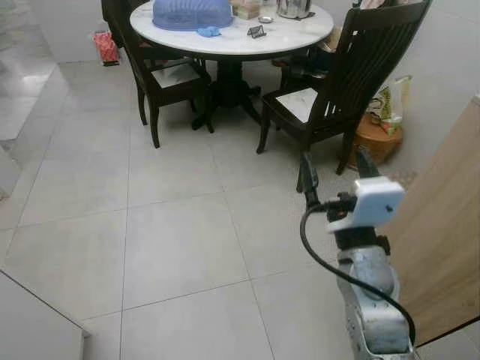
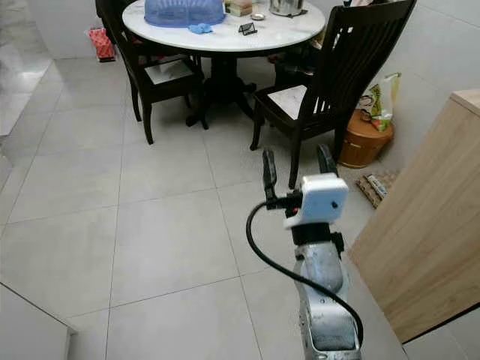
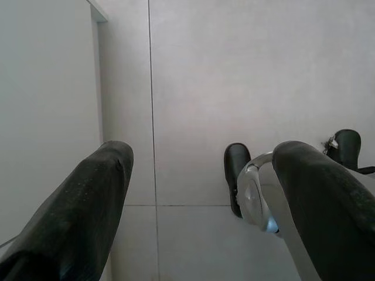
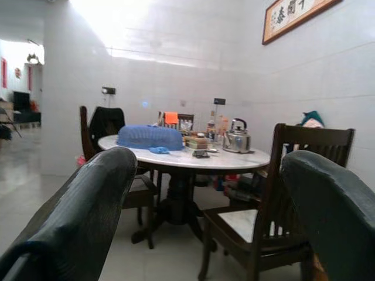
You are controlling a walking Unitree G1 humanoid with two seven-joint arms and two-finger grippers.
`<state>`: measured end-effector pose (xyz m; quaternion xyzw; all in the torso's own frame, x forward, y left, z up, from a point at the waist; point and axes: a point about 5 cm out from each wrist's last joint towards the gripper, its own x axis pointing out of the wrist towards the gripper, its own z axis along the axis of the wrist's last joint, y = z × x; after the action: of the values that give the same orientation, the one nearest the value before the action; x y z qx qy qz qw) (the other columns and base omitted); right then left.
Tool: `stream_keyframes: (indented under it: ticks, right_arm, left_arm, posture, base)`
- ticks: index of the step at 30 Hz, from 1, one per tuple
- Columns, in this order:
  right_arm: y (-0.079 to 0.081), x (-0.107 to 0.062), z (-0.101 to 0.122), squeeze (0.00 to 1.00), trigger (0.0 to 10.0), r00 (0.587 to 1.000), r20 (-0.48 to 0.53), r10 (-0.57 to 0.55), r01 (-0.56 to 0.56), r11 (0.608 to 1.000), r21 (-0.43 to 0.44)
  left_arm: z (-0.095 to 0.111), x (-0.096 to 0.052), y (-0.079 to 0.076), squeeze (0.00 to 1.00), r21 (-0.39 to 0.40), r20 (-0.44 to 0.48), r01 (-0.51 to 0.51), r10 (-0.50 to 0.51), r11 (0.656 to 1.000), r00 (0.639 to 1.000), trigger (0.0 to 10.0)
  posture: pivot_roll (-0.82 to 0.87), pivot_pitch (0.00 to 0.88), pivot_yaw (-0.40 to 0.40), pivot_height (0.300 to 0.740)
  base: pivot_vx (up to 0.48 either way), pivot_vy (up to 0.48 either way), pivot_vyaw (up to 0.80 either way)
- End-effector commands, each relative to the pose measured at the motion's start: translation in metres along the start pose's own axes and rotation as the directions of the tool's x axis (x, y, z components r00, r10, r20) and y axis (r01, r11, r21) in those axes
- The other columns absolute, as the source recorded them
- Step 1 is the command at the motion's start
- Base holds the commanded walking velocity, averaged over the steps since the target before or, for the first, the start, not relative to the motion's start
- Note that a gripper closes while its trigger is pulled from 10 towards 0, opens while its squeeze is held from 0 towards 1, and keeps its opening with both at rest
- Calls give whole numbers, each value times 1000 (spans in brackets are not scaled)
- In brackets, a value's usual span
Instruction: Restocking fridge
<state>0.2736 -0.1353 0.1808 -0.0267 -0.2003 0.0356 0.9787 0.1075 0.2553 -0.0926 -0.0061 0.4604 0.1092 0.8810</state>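
Right gripper (image 2: 295,165) raised over the tiled floor (image 1: 172,247), fingers spread wide, holding nothing, aimed at the round bench (image 1: 285,37) and dark chair (image 1: 352,67). Left gripper (image 3: 199,193) wide, empty, pointing down at the floor. Wooden cabinet (image 2: 427,247) at right. Fridge cannot be made out.

One table (image 1: 292,37) — several chairs (image 1: 341,82) — one kettle (image 4: 237,140).

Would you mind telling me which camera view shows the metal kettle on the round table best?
The right wrist view: the kettle appears whole from the side, handle and spout visible, on the round table between the open right gripper fingers. Both eye views crop it at the top edge, leaving its base. The left wrist view faces floor tiles.
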Motion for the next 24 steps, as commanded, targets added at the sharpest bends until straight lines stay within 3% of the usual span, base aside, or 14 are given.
stream_keyframes:
  ticks: [1,2,4,6,8,11,14,16,18,24]
  right_arm:
    - [-6,4,1,0,10000,997,-67,-44,41,998,-38]
    - [-14,7,-4,0,10000,984,-147,-103,101,995,-20]
    - [-21,9,-6,0,10000,967,-202,-154,155,988,-11]
    - [-30,13,-3,0,10000,954,-218,-207,225,973,59]
    - [-35,14,-4,0,10000,943,-253,-214,218,976,-11]
    - [-37,13,-9,0,10000,934,-299,-194,193,981,-31]
    - [-40,2,-30,0,10000,860,-467,-208,229,973,-12]
    - [-39,0,-34,0,10000,839,-506,-198,231,973,3]
    - [-37,-9,-49,0,10000,751,-631,-193,286,957,48]
    - [-37,-17,-59,0,10000,695,-697,-176,320,944,81]
  left_arm:
    - [-5,-1,2,0,-14,-21,-10,9,1000,1000,10000]
    - [-5,-2,2,0,-14,-21,-10,10,1000,1000,10000]
    - [-5,-2,2,0,-13,-21,-10,9,1000,1000,10000]
    - [-5,-2,2,0,-11,-20,-8,8,1000,1000,10000]
    - [-5,-2,2,0,-13,-20,-9,9,1000,1000,10000]
    - [-5,-2,2,0,-13,-19,-8,7,1000,1000,10000]
    - [-5,-1,1,0,-13,-21,-6,6,1000,1000,10000]
    - [-5,-1,2,0,-13,-21,-6,6,1000,1000,10000]
    - [-5,-1,1,0,-12,-21,-5,5,1000,1000,10000]
    - [-4,-1,2,0,-13,-19,-7,6,1000,1000,10000]
  posture:
    - [-182,0,-11,740]
    - [-181,0,-10,740]
    - [-184,0,-10,740]
    - [-185,0,-11,740]
    - [-189,0,-12,740]
    - [-190,0,-10,740]
    - [-189,0,-10,740]
    - [-192,0,-9,740]
    - [-187,0,-10,740]
    - [-188,0,-9,740]
  base:
    - [0,0,0]
    - [0,0,0]
    - [0,0,0]
    - [0,0,0]
    - [0,0,0]
    - [0,0,0]
    - [0,0,0]
    - [0,0,0]
    - [0,0,0]
    - [0,0,0]
